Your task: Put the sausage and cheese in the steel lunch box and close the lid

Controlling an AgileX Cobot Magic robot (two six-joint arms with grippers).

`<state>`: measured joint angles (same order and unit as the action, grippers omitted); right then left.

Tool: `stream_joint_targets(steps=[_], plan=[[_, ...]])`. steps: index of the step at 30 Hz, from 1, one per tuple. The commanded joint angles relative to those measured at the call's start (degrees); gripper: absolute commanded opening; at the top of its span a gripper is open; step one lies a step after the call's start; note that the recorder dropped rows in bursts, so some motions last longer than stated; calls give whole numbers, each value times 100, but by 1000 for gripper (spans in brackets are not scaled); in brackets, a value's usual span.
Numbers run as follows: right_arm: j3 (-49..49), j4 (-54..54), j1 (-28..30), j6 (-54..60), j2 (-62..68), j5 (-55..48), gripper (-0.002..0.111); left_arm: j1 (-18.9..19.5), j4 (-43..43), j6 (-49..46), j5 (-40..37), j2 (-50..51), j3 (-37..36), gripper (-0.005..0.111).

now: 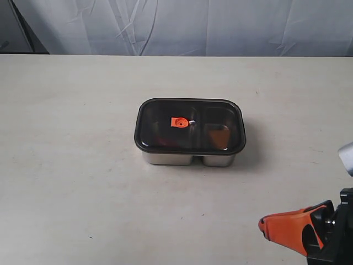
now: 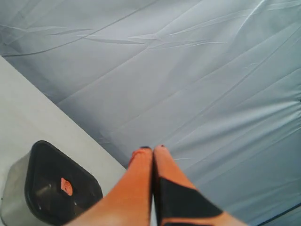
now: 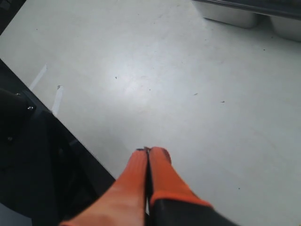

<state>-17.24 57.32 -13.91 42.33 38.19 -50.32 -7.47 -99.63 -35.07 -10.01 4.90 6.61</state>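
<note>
The steel lunch box (image 1: 187, 159) stands mid-table with the dark translucent lid (image 1: 190, 127) lying on top, its orange valve (image 1: 178, 122) near the centre. Through the lid a reddish shape, the sausage (image 1: 165, 140), shows dimly in the left compartment and an orange-brown shape, the cheese (image 1: 218, 135), in the right one. My right gripper (image 1: 263, 225) is shut and empty near the table's front right, well away from the box. My left gripper (image 2: 153, 149) is shut and empty, raised beside the lidded box (image 2: 14, 200); it does not appear in the exterior view.
A pale table (image 1: 77, 165) spreads around the box. A grey wrinkled curtain (image 1: 182, 25) hangs behind the far edge. The table's dark edge and the robot base (image 3: 28, 141) lie close to my right gripper.
</note>
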Motion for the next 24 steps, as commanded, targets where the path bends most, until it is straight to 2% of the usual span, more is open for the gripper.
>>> stream_joint_targets(steps=[1, 5, 13, 24], plan=[[16, 16, 15, 8, -25, -17, -1, 16, -32, 413, -111, -45, -27, 0], [16, 17, 15, 8, -25, 9, -1, 5, -32, 123, 86, -45, -27, 0], [16, 17, 15, 8, -25, 9, -1, -6, -32, -1983, 59, -45, -27, 0], [16, 17, 15, 8, -25, 9, -1, -6, -32, -3014, -421, -45, -27, 0]])
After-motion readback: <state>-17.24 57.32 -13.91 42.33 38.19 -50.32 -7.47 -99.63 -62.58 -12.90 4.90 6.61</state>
